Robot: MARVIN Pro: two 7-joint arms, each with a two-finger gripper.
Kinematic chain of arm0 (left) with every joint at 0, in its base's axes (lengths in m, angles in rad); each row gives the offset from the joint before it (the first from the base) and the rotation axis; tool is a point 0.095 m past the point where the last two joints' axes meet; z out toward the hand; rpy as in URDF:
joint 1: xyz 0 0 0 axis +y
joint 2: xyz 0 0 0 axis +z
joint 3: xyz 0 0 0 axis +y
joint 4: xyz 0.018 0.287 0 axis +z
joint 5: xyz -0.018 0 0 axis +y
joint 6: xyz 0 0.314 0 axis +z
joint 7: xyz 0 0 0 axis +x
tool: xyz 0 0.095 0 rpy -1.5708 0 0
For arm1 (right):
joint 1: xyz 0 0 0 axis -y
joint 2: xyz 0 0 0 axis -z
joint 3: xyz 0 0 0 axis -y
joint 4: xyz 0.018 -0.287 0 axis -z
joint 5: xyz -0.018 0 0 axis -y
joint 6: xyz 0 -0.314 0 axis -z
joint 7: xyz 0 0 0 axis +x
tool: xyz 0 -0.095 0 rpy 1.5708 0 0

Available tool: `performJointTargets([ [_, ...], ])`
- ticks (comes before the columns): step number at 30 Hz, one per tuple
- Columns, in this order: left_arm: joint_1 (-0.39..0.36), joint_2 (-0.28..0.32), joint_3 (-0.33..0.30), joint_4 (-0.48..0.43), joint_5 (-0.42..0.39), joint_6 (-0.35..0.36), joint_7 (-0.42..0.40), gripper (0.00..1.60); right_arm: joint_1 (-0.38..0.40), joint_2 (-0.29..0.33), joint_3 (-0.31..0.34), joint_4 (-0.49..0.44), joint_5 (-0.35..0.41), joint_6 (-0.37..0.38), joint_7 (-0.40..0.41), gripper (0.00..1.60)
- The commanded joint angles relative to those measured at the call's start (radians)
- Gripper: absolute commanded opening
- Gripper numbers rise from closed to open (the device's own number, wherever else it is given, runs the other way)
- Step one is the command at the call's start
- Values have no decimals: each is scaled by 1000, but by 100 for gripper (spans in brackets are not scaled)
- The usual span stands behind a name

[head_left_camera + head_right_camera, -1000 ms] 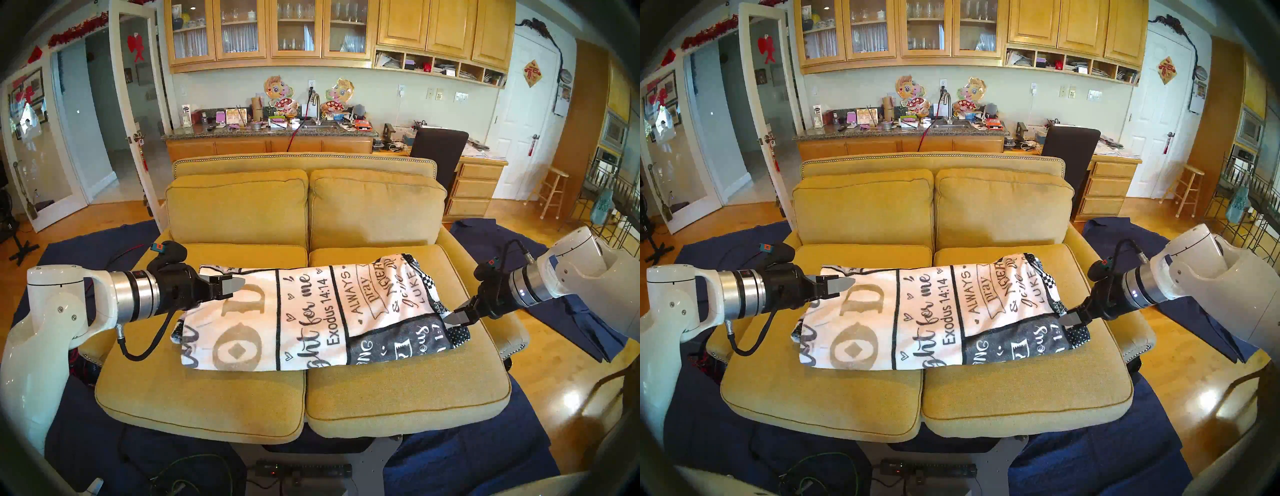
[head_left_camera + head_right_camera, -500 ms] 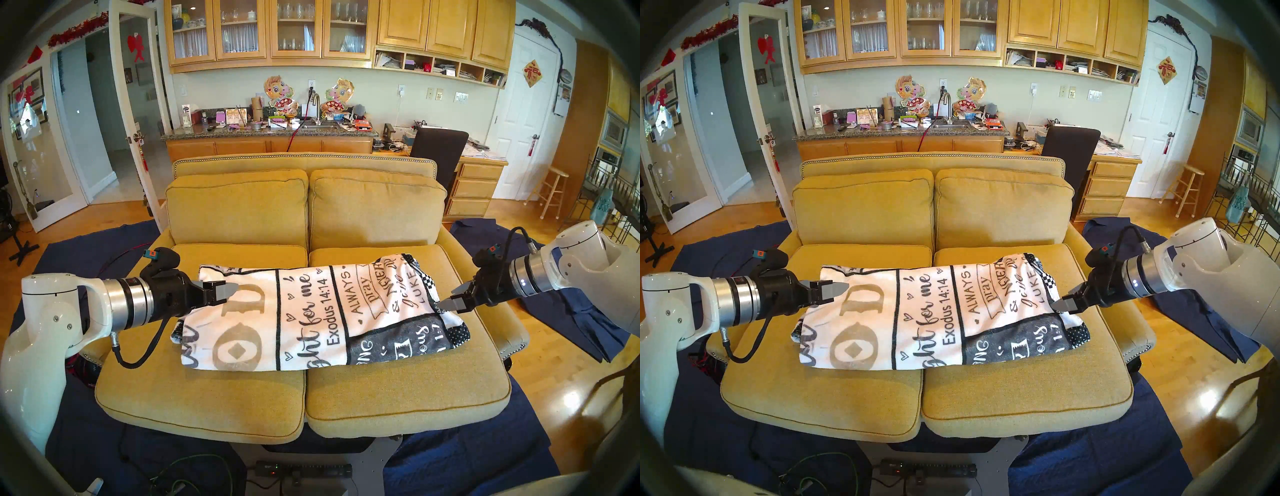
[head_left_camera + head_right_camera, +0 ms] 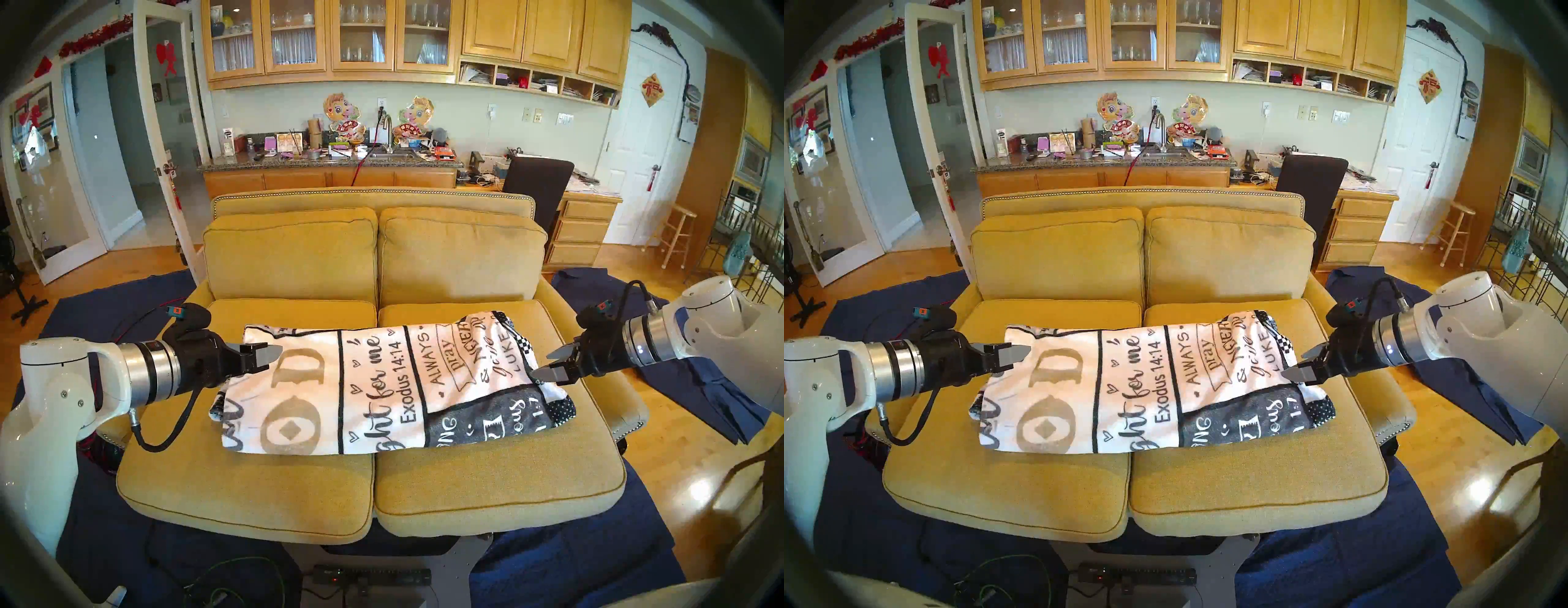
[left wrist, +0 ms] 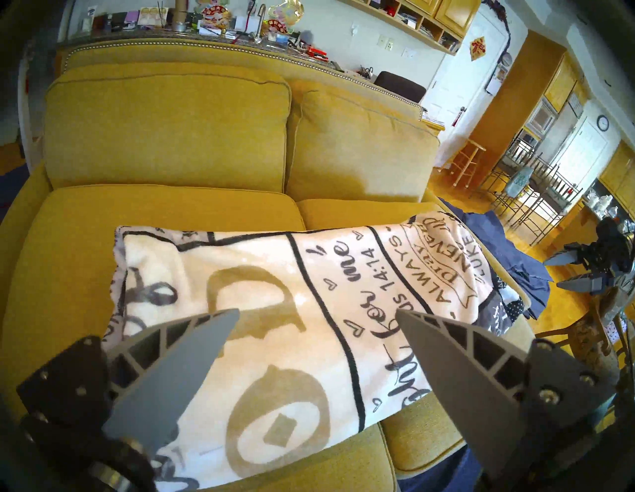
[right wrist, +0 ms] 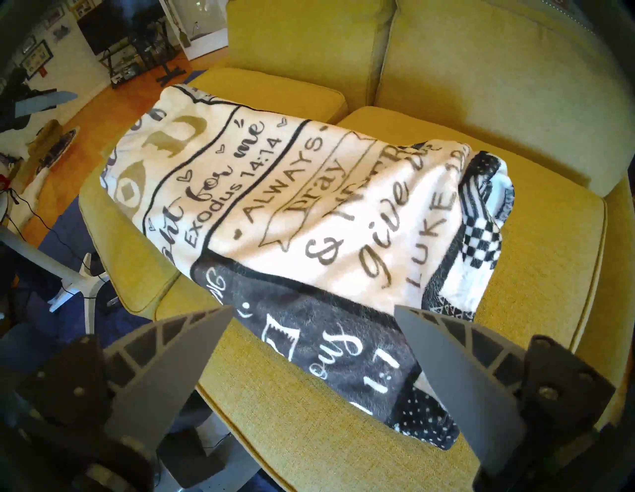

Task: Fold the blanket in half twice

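The blanket carries the readable print: in one white panel, script ending "ght for me" with "Exodus 14:14" under it, and in the next panel "ALWAYS", a banner reading "pray", then "& NEVER", "give up" and "LUKE" with its number hidden in a fold. Large tan letters "O" and "D" fill the left end. The black panel shows only fragments: "NG", "ous" and "1:7".

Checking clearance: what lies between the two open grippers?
Only the folded blanket on the sofa lies between left gripper and right gripper, per head view.
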Motion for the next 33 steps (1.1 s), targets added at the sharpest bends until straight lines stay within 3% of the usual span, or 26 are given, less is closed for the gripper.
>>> performJointTargets([
  [1, -8, -6, -26, -19, 3, -17, -10, 160, -15, 15, 44, 17, -13, -52, 8, 160],
  [33, -2, -42, -37, -20, 27, -8, -37, 160, -148, 15, 127, 88, -51, -258, 83, 160],
])
